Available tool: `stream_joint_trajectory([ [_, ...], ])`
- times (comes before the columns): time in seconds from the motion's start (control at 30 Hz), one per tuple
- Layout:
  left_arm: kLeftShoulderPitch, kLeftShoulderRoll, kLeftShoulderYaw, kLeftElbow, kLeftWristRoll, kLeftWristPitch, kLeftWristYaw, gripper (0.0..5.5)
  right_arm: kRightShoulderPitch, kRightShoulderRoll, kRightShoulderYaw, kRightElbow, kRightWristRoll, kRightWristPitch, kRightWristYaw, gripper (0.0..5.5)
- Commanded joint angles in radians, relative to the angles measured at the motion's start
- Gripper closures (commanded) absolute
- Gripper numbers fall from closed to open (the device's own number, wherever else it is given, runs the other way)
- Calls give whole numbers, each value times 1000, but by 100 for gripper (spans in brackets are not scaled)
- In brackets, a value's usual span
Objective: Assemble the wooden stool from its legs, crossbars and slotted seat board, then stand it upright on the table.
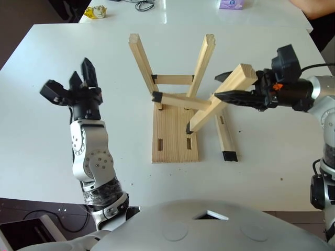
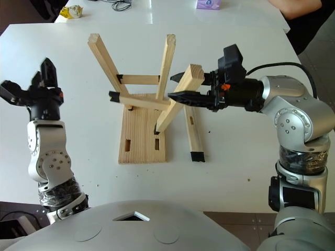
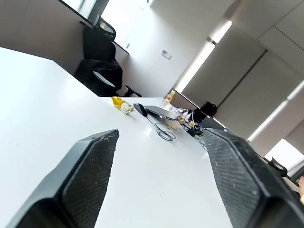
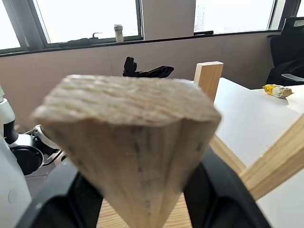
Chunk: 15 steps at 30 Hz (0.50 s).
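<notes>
Jaws of right gripper (image 1: 221, 87) clamp tilted leg (image 1: 209, 112), lower end at seat board (image 1: 170, 144); left gripper (image 1: 70, 83) spread wide, aside

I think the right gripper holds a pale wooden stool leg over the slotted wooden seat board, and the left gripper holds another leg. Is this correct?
Not fully. The left gripper is open and empty, as the left eye view shows. The right gripper does hold a pale wooden stool leg over the slotted wooden seat board; another leg lies on the white table.

loose leg flanks the seat board (image 1: 172, 142); tilted leg (image 1: 212, 111) crosses above.
</notes>
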Motion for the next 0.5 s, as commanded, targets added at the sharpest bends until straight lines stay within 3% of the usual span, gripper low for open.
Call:
stream_joint_trajectory([
  [0.03,6,1,94,-25,5,11,148,220,40,-14,-5,-62,26,2,-24,343],
  [0.17,36,37,146,-47,-15,27,189,220,66,-14,-10,-95,57,12,-47,343],
  [0.5,41,84,147,-38,1,33,178,220,111,-44,8,-116,32,-23,-45,343],
])
